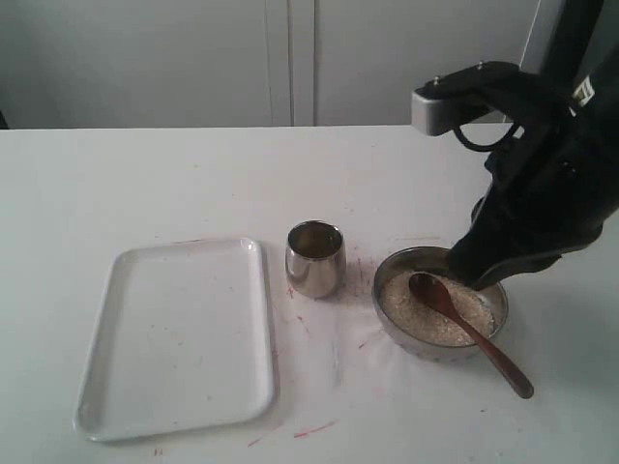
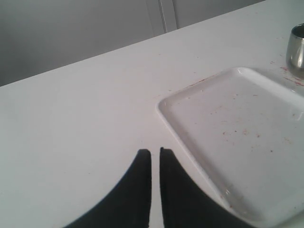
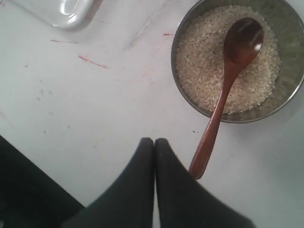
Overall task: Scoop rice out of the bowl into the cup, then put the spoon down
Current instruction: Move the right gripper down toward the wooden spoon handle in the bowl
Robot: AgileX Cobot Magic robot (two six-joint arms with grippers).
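Observation:
The steel bowl (image 1: 379, 290) stands at the front right of the table, holding rice (image 1: 411, 311). The wooden spoon (image 1: 471, 332) lies with its head on the rice and its handle over the rim, the handle's end in the air above the table. The steel cup (image 1: 315, 259) stands upright just left of the bowl. In the right wrist view my right gripper (image 3: 154, 140) is shut and empty, beside the end of the spoon (image 3: 223, 90) without touching it; the bowl (image 3: 289, 47) and rice (image 3: 199, 61) lie beyond. My left gripper (image 2: 155, 151) is open, holding nothing, over bare table.
A white rectangular tray (image 1: 174, 329) lies empty to the left of the cup; the left wrist view shows the tray (image 2: 237, 123) beside the left fingers and the cup (image 2: 297, 50) at its far corner. Red marks stain the tabletop. The right arm (image 1: 542, 193) looms over the bowl's right side.

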